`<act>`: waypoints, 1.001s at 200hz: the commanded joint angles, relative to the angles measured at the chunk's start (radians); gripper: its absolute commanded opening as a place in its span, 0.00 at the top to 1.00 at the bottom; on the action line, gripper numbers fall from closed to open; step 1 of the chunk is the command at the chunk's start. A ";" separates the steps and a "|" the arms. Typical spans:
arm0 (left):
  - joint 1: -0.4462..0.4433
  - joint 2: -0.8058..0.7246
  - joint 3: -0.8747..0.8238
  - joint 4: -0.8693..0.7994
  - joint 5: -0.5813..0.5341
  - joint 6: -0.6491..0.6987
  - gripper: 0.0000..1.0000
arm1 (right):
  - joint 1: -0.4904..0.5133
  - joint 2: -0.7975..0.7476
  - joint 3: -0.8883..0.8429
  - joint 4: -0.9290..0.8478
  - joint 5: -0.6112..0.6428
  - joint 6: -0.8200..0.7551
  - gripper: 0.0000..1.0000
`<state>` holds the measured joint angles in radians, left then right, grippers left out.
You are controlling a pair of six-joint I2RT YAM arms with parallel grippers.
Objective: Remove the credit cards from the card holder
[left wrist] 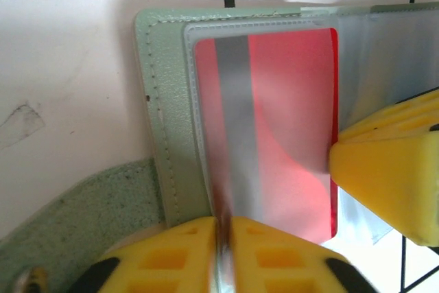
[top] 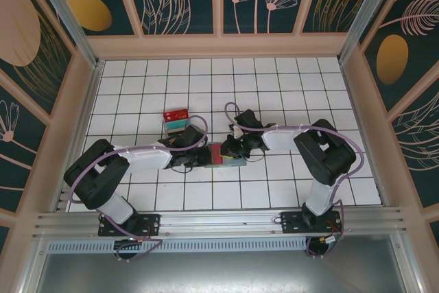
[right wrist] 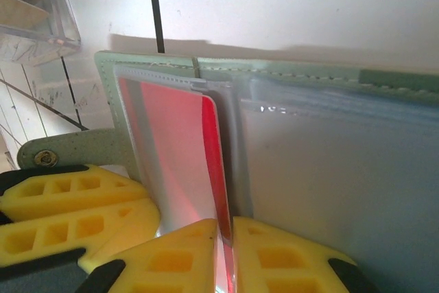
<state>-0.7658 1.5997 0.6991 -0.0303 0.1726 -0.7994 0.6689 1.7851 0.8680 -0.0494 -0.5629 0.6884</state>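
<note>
The grey-green card holder (top: 232, 162) lies open on the white tiles between both arms. A red credit card (left wrist: 288, 121) sits in its clear sleeve, behind a grey stripe. My left gripper (left wrist: 224, 238) is shut on the thin near edge of that sleeve. In the right wrist view the red credit card (right wrist: 214, 162) shows its broad face, and my right gripper (right wrist: 228, 245) is shut on its near edge. The holder's other clear pockets (right wrist: 329, 190) lie to the right. From above, the left gripper (top: 206, 156) and right gripper (top: 229, 147) meet at the holder.
A clear tray (top: 176, 120) with coloured cards stands just behind the left gripper. The right gripper's yellow fingers (left wrist: 384, 176) crowd the sleeve's right side. The holder's snap tab (right wrist: 45, 158) lies to the left. Plant-patterned walls stand on three sides of the tiled floor.
</note>
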 commanded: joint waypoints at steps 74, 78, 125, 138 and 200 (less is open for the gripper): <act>0.011 -0.050 0.088 -0.068 0.014 0.000 0.72 | -0.028 -0.097 -0.010 -0.034 0.031 -0.030 0.82; 0.014 -0.050 0.089 -0.067 0.014 0.000 0.71 | -0.029 -0.099 -0.012 -0.034 0.031 -0.032 0.82; 0.038 -0.025 0.085 -0.053 0.022 0.016 0.76 | -0.029 -0.091 -0.031 -0.019 0.028 -0.025 0.82; 0.041 -0.019 0.082 -0.044 0.035 0.016 0.78 | -0.029 -0.093 -0.037 -0.011 0.024 -0.021 0.82; 0.041 -0.034 0.074 -0.094 -0.011 0.034 0.60 | -0.029 -0.081 -0.042 -0.006 0.031 -0.018 0.81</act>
<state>-0.7300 1.5700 0.7719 -0.0837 0.1928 -0.7868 0.6418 1.7149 0.8413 -0.0635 -0.5426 0.6796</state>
